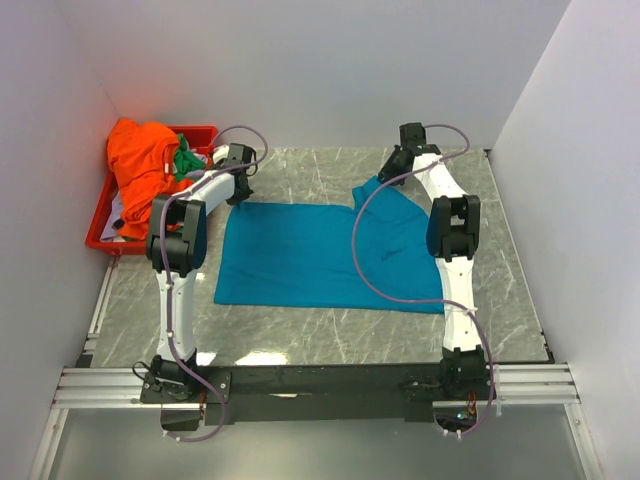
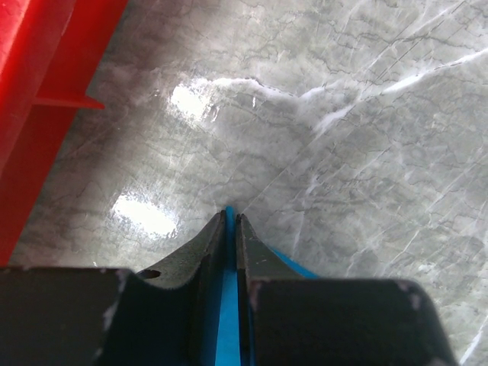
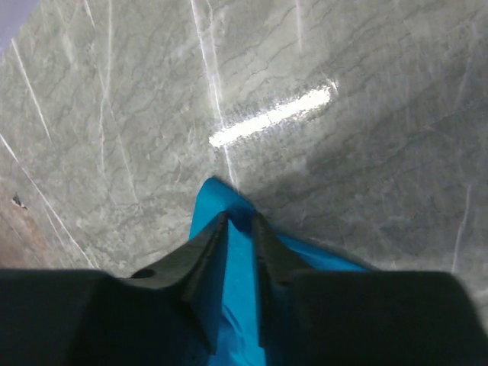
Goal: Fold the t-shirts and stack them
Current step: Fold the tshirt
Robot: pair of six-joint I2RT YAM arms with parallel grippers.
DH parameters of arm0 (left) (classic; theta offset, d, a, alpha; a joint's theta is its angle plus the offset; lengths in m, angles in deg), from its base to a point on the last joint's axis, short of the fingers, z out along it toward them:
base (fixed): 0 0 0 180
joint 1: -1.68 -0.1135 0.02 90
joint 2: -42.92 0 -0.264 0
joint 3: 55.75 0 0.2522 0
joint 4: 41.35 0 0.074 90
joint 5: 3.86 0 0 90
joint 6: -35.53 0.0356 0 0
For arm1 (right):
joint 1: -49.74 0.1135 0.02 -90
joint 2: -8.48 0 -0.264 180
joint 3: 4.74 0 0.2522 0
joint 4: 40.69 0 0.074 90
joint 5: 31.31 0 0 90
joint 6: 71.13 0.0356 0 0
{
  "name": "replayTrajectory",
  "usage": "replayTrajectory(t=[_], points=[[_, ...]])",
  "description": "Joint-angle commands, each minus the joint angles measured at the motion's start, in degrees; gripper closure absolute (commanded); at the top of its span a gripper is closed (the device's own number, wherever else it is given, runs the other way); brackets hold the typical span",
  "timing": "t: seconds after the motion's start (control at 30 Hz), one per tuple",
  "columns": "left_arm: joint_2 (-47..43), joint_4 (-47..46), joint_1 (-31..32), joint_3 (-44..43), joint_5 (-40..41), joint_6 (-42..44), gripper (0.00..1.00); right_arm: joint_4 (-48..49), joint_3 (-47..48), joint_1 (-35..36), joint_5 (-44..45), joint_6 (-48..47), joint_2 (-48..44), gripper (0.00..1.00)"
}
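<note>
Teal-blue t-shirt (image 1: 300,255) cloth sits between the fingers of both my claws. My left claw (image 2: 231,217) is closed almost all the way, with only a thin strip of blue showing in the gap. It has the shirt by its far left corner, low over the worktop (image 1: 300,330). My right claw (image 3: 239,221) is closed on blue cloth too, with a slightly wider gap, and a little point of cloth pokes out past its tips. It has the shirt by the far right corner.

From my claws the shirt spreads back toward the near edge and lies flat across the middle of the worktop. Its right part looks a bit lumpy, with a fold under my right arm.

Just beside my left claw, at the far left corner of the worktop, is the red tray (image 1: 100,243). The orange t-shirt (image 1: 140,160) lies heaped in it and hangs over its rim. The green t-shirt (image 1: 187,160) is bunched up next to the orange one, touching it.
</note>
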Motion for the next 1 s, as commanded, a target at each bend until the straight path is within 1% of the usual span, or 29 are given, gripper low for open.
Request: replayTrajectory(t=[0.0,0.1,0.17,0.23,0.33,0.4,0.43,0.5,0.57,0.7,0.87,0.97], points=[[-1.5,0.9,0.1,1.5,-3.2,-0.5,0.84,-1.7,-1.8,0.4,0.5,-1.1,-0.8,0.76],[-1.6,0.5,0.1,1.9,-3.4,-0.7,0.85,-2.5,-2.4,0.4,0.9,-3.0,-1.8,0.83],[-1.5,0.3,0.1,2.1,-3.6,-0.7,0.85,-3.1,-2.3,0.5,1.5,-4.9,-2.4,0.90],[-1.5,0.3,0.1,2.1,-3.6,-0.7,0.85,-4.0,-2.4,0.9,3.1,-7.2,-3.0,0.90],[-1.7,0.3,0.1,2.2,-3.7,-0.6,0.85,-5.0,-2.3,1.7,7.2,-10.9,-4.3,0.80],[-1.8,0.3,0.1,2.1,-3.5,-0.4,0.85,-6.1,-1.0,2.2,8.6,-12.6,-4.9,0.76],[-1.7,0.4,0.1,2.0,-3.4,-0.4,0.85,-6.6,-0.6,2.7,10.7,-14.8,-4.9,0.74],[-1.7,0.7,0.1,1.7,-3.3,-0.2,0.85,-7.5,0.3,3.3,12.9,-16.6,-5.0,0.68],[-1.8,0.7,0.1,1.4,-3.3,0.0,0.85,-7.9,0.7,3.8,13.4,-18.7,-4.3,0.64],[-1.7,1.0,0.1,1.1,-3.2,0.2,0.85,-10.5,4.4,4.2,12.3,-20.3,-2.6,0.61],[-2.0,0.7,0.1,1.3,-3.3,0.3,0.85,-10.5,4.8,4.2,13.1,-20.6,-2.7,0.56],[-2.0,0.7,0.1,1.4,-3.4,0.4,0.85,-9.8,4.1,4.6,15.6,-21.3,-4.0,0.55]])
